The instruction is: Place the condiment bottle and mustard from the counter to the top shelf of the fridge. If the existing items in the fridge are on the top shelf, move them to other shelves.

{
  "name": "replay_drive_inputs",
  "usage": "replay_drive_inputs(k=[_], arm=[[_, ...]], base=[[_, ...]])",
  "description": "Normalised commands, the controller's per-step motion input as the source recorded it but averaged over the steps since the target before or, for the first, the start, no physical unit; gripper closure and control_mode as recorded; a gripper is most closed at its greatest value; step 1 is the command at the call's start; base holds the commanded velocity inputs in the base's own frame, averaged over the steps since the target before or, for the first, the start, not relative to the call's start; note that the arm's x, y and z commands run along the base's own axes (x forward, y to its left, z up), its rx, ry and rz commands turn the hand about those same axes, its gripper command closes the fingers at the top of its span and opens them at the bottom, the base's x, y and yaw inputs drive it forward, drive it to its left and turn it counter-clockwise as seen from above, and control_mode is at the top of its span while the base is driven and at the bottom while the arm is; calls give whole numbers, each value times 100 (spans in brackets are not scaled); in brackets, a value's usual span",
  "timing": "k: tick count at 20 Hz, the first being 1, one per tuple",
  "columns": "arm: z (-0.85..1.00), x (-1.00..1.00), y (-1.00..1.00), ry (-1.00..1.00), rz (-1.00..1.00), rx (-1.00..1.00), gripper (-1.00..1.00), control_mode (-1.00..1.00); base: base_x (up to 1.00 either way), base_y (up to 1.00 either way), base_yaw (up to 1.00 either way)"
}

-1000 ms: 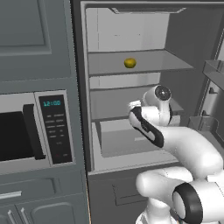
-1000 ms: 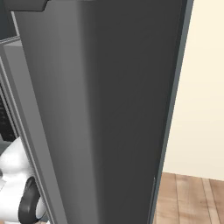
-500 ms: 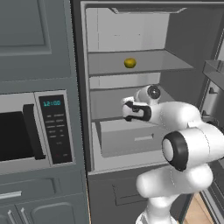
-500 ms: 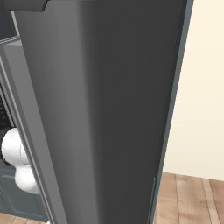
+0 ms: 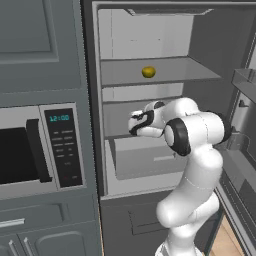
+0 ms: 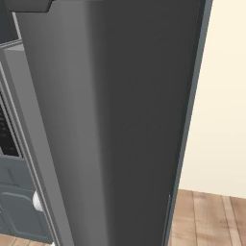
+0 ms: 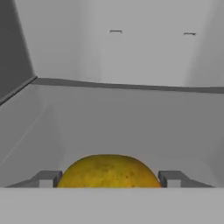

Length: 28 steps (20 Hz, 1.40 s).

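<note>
1. One lemon (image 5: 148, 72) sits on the top shelf (image 5: 165, 70) of the open fridge (image 5: 200, 35) in the left base view, well clear of the shelf's front edge, with open room on both sides. Lower down, the arm reaches onto the second shelf (image 5: 117, 117), just above the pale drawer (image 5: 145, 157). The microwave (image 5: 37, 145) stands left of the fridge wall. Compared with a second ago, the arm has swung up and further in toward the left wall.
2. From the right base view, the dark fridge door (image 6: 120, 120) blocks nearly everything; wooden floor (image 6: 206, 221) shows at lower right, as before.
3. Down in the hand view, a second lemon (image 7: 108, 170) lies between the gripper (image 7: 108, 178) fingers (image 7: 46, 178), touching or nearly touching both. Whether they grasp it, I cannot tell. Bare shelf runs ahead to the white back wall.
</note>
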Motion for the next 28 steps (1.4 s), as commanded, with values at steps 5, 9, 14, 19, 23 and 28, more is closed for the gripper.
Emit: replay_drive_inputs(k=[5,9,14,19,23,28], arm=[[26,1,-1,0,-2,6,-100,-100],[85,-76,-4,-3,0,3,-100,-100],[100,-100,-21,-3,-1,0,-100,-100],[100,-100,-33,1,-5,0,-100,-100],[88,-100,-35,12,-1,0,-100,-100],[79,-100,-35,16,0,0,-100,-100]], base=[[0,0,0],[0,0,0],[0,0,0],[0,0,0],[0,0,0],[0,0,0]])
